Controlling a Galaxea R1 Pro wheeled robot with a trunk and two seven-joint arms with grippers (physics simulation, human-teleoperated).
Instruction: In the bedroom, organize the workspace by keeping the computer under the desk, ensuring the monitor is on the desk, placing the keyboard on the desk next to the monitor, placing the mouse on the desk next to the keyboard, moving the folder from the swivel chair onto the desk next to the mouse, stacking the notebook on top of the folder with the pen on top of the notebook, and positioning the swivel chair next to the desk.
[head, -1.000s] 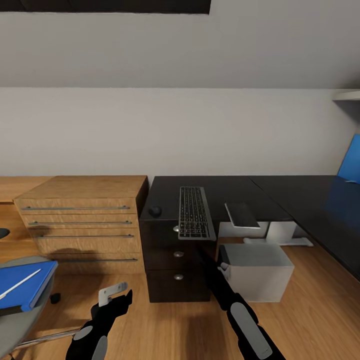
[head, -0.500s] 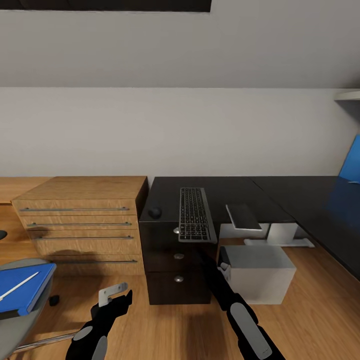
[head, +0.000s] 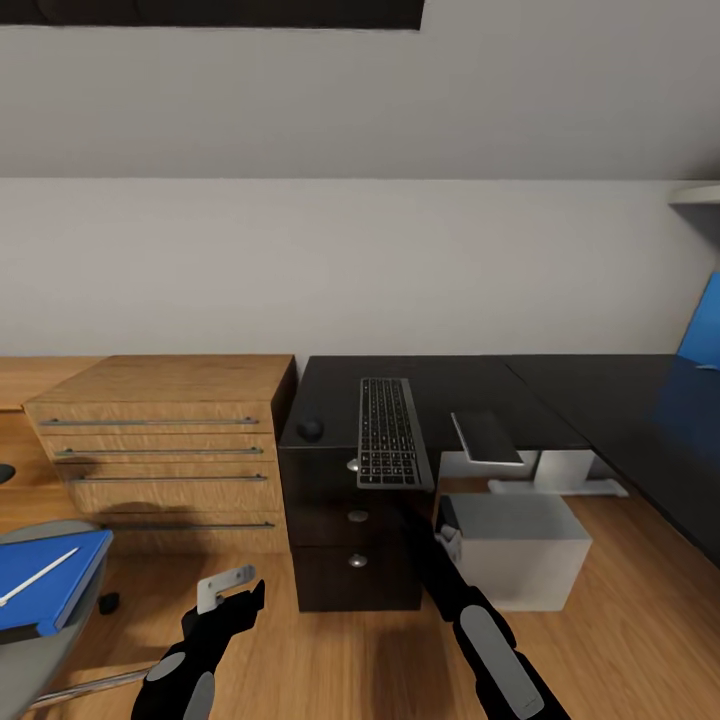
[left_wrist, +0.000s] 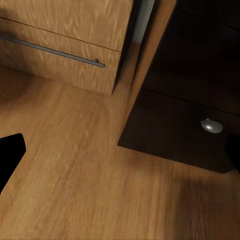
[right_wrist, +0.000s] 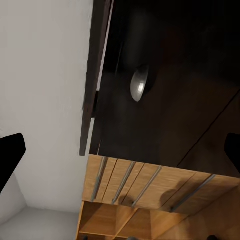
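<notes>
Black-topped, the desk carried the keyboard, the mouse left of it. The folder lay on the swivel chair, far left. Both the left gripper and right gripper had jaws apart, empty.

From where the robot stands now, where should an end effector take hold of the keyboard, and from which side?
Grip the keyboard's near short end, which juts past the desk's front edge over the drawers. Come in from the front, one finger above and one below: the keyboard is slim and lies flat, so the overhang is probably its only exposed underside.
</notes>
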